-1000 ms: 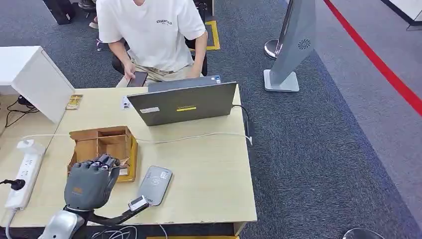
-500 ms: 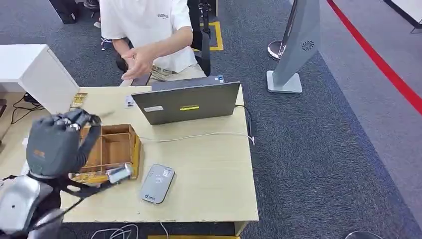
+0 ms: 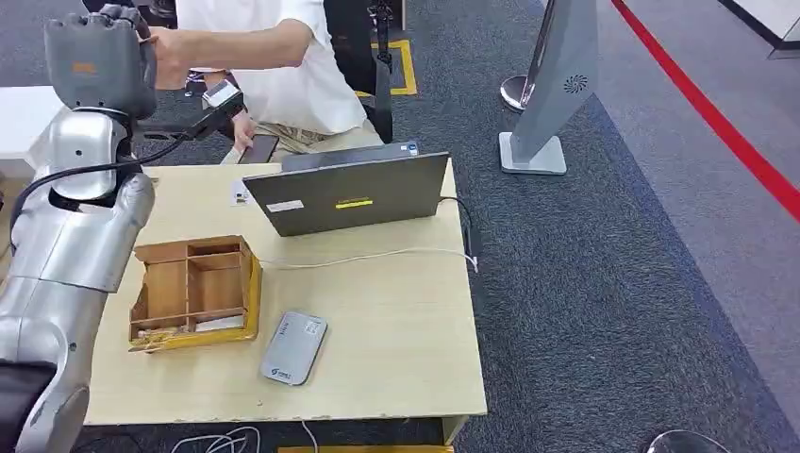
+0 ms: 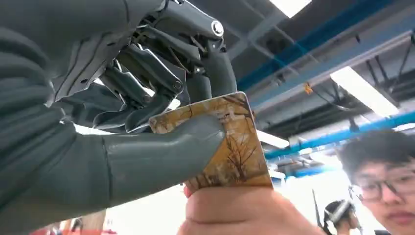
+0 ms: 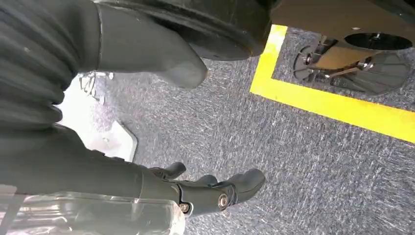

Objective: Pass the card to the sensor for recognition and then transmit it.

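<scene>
Nearest me, along the near edge of the surface (image 3: 396,377), the grey card sensor (image 3: 293,348) lies flat with nothing on it, just beside the wooden compartment tray (image 3: 195,290). From that I judge the recognition pass to be over and the handover to be the step in hand.

My right hand (image 5: 215,193) hangs low over the carpet, fingers loosely apart and holding nothing.

Farther out, past the laptop (image 3: 347,196) at the far edge of the surface, my left hand (image 3: 99,61) is raised high toward the person in the white shirt (image 3: 283,47). From the left wrist camera I see that hand pinching the card (image 4: 235,147) between thumb and the darker fingers (image 4: 147,81), so the card is up in the air, well clear of the surface, not yet let go. The person's hand (image 4: 244,213) is already closed on the card's free end. What is left, as I judge it, is only to ease my pinch and let the card go.

The card's long axis runs out from my palm toward the person, free end leading, printed tree picture facing the wrist camera. Whether it is level or tilted against the room I cannot tell.
</scene>
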